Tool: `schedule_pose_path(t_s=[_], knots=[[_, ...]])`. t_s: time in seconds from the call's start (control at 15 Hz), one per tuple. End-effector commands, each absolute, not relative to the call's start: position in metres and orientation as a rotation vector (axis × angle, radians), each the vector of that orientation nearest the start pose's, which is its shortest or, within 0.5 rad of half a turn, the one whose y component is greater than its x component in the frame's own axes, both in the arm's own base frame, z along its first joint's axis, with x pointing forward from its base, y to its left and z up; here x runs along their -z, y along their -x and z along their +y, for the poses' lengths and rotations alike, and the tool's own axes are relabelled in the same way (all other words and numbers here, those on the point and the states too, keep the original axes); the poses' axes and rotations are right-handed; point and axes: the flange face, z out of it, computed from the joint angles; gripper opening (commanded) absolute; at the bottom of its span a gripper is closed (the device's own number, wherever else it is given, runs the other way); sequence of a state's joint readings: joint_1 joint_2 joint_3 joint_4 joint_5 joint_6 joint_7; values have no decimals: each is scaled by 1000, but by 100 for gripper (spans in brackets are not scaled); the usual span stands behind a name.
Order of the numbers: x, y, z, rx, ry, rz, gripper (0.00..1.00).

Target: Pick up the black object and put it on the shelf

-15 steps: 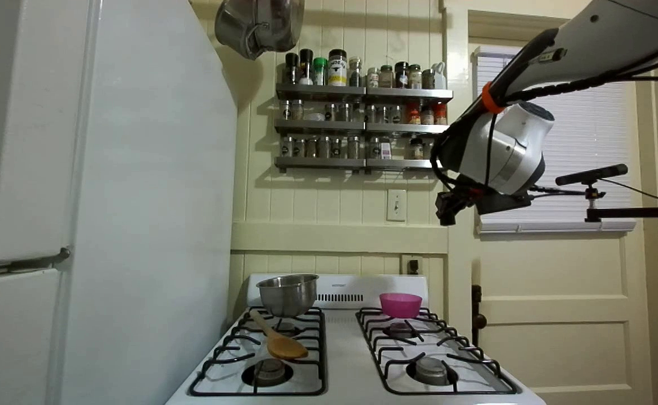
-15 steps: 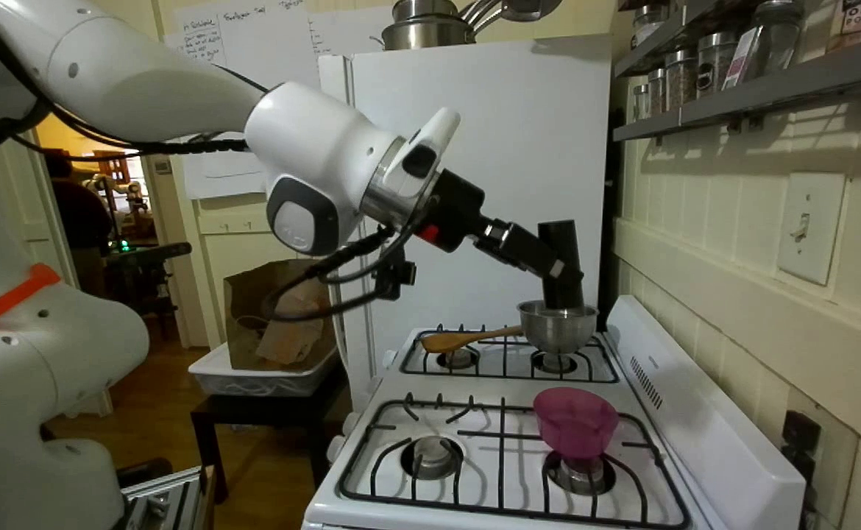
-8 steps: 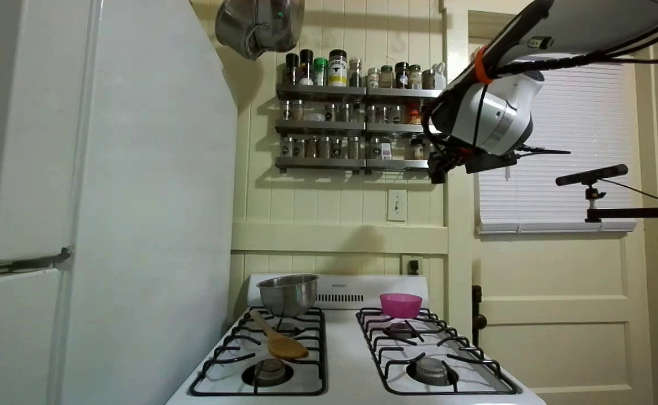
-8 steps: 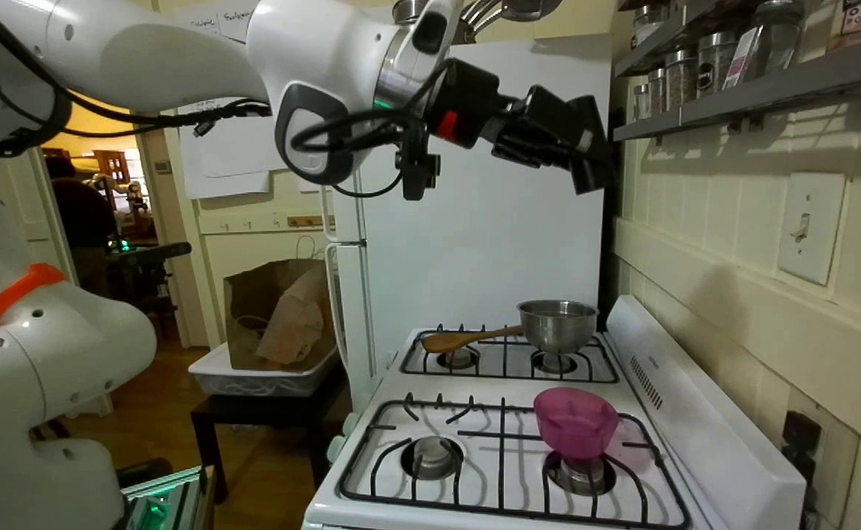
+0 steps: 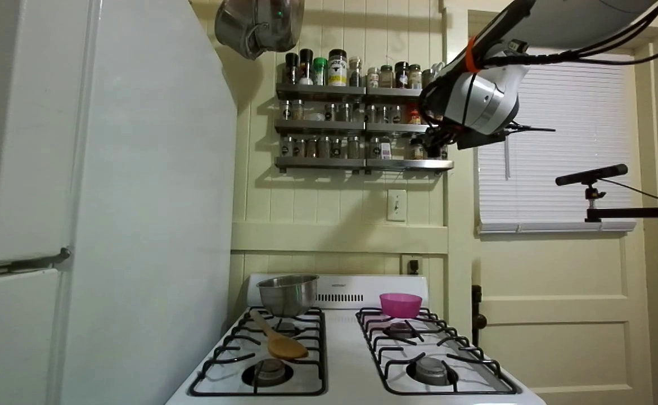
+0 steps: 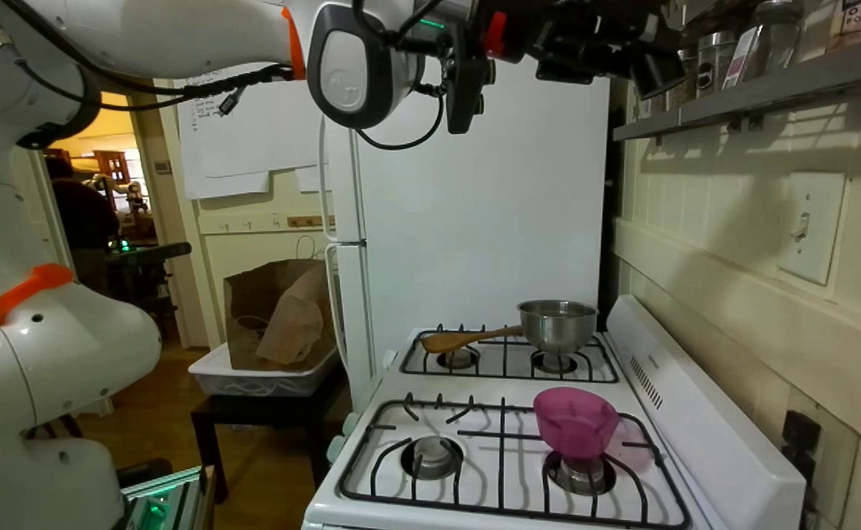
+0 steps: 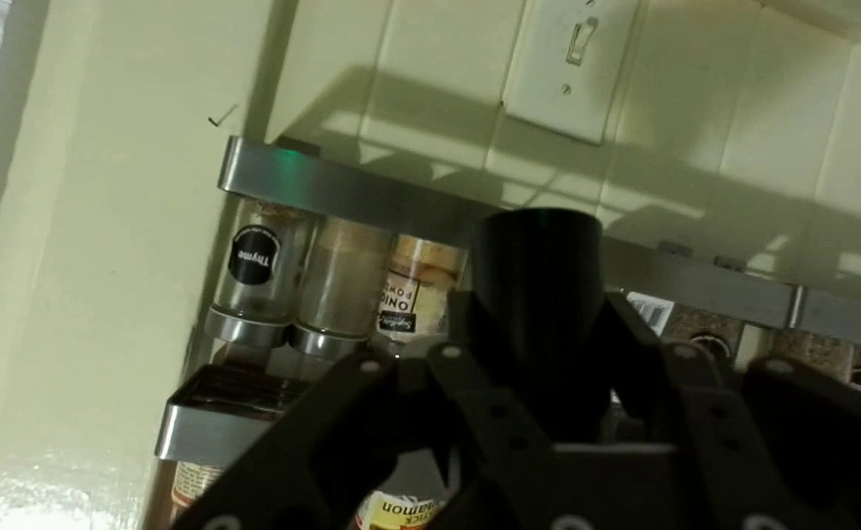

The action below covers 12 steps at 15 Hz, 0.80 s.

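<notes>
The black object is a dark cylinder between the two fingers of my gripper in the wrist view, which stands upside down. My gripper is shut on it. In an exterior view the black object tilts down from my gripper, near the shelf's front edge. In an exterior view my gripper is in front of the right end of the shelf; the object is too dark to separate there. The shelf's lowest rail passes behind the object. The object's inner end is hidden by the gripper.
Several spice jars line the shelf tiers. A light switch is on the wall below. On the stove stand a steel pot, a pink bowl and a wooden spoon. A white fridge stands beside the stove.
My gripper has risen from near the pot's height to the shelf's lowest tier and moved closer to the wall, still holding the black object, which is now more tilted.
</notes>
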<state>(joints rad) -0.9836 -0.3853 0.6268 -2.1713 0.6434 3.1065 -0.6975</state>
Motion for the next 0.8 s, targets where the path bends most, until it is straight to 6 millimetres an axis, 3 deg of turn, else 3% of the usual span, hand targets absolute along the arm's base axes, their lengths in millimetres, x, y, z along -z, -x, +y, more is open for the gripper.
schedule_pose_path(t_s=[0.0,0.07,0.33,0.4,0.73], knots=[[-675,-494,-184,1993,2914,212,19],[-672,-479,-175,2016,2924,223,44],[-671,-491,-186,2006,2911,221,44],[-671,-492,-186,2007,2909,220,19],[-677,-502,-188,2077,2944,98,19]])
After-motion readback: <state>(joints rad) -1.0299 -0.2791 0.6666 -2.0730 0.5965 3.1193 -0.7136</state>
